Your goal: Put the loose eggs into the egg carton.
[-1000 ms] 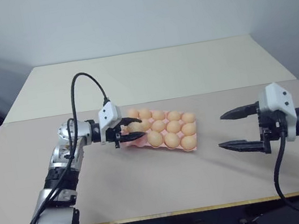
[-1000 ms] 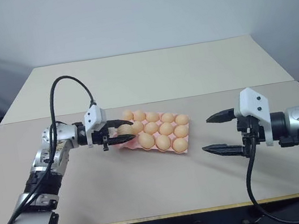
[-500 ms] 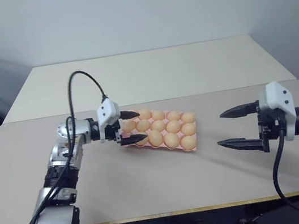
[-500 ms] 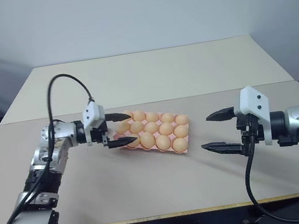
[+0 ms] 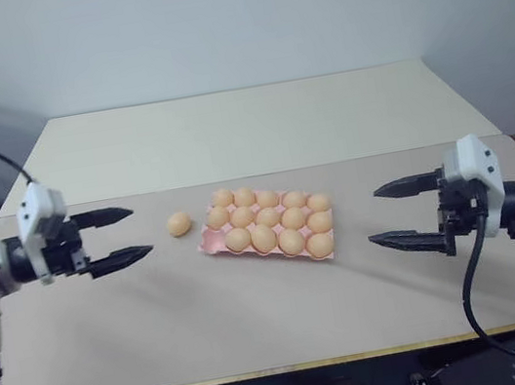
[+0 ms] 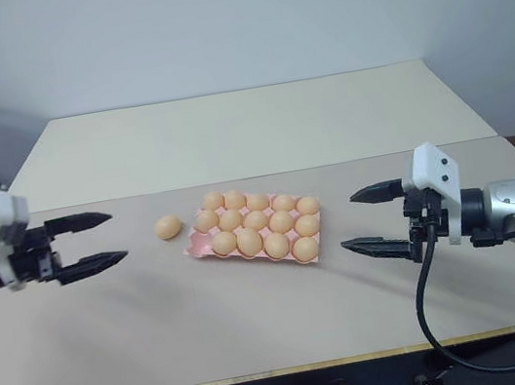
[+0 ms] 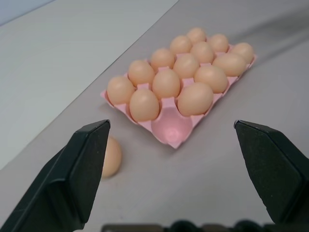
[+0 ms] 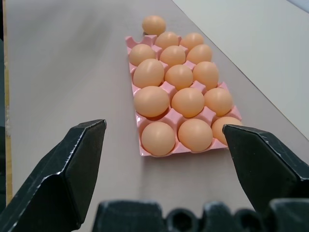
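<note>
The pink egg carton (image 5: 209, 246) lies mid-table and holds several pale orange eggs. Its corner cup (image 7: 169, 129) nearest the left arm is bare. One loose egg (image 5: 179, 224) rests on the table just left of that end, a small gap away from the carton; it also shows as the egg (image 8: 154, 24) beyond the carton's far end. My left gripper (image 5: 137, 232) hovers open and empty well to the left of the loose egg, pointing at it. To the right of the carton, my right gripper (image 5: 375, 217) is also open and empty, pointing back toward it.
The carton sits on a grey-beige table surface (image 5: 259, 321). A paler tabletop (image 5: 246, 125) adjoins it at the back, with a seam between them. The front edge (image 5: 297, 367) runs close below the arms.
The left gripper opened at the carton's left end, then drew back far to the left and a little up. The loose egg beside the carton now shows. The right gripper stayed put.
</note>
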### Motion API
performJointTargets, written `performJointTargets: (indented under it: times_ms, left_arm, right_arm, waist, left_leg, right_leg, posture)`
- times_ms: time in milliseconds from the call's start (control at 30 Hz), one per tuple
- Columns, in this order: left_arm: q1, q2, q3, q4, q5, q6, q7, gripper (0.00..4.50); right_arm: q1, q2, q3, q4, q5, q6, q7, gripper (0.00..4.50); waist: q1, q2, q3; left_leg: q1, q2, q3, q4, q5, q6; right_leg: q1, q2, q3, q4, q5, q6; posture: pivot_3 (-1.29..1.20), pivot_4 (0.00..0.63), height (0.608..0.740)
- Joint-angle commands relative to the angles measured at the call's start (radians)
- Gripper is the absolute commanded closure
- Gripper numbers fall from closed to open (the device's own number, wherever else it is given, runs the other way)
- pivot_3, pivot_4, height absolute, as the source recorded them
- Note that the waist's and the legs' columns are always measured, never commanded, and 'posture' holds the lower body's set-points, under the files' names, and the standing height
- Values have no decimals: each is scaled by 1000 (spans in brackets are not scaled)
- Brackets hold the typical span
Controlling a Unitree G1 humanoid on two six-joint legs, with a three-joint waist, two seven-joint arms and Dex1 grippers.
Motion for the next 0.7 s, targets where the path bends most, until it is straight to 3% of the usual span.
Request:
performJointTargets:
  times_ms: [33, 433, 700]
  left_arm:
    - [95, 44, 103, -90, -53, 49, -5, 19]
    - [207, 30, 171, -160, -84, 53, 61, 19]
    - [64, -29, 31, -54, 1, -12, 176, 19]
  right_arm:
    - [-25, -8, -18, 12, -1, -30, 14, 0]
    - [-48, -16, -21, 20, -1, -14, 14, 0]
    - [-31, -20, -36, -13, 10, 1, -12, 0]
  waist:
    - [1, 0, 0]
    - [1, 0, 0]
    - [7, 0, 0]
  left_leg:
    - [0, 0, 0, 0, 0, 0]
    - [0, 0, 1, -1, 0, 0]
    - [1, 0, 1, 0, 0, 0]
  right_leg:
    - [0, 0, 0, 0, 0, 0]
    - [0, 0, 0, -1, 0, 0]
    - [0, 0, 0, 0, 0, 0]
  posture:
    - [0, 150, 740]
    - [0, 150, 740]
    - [0, 150, 740]
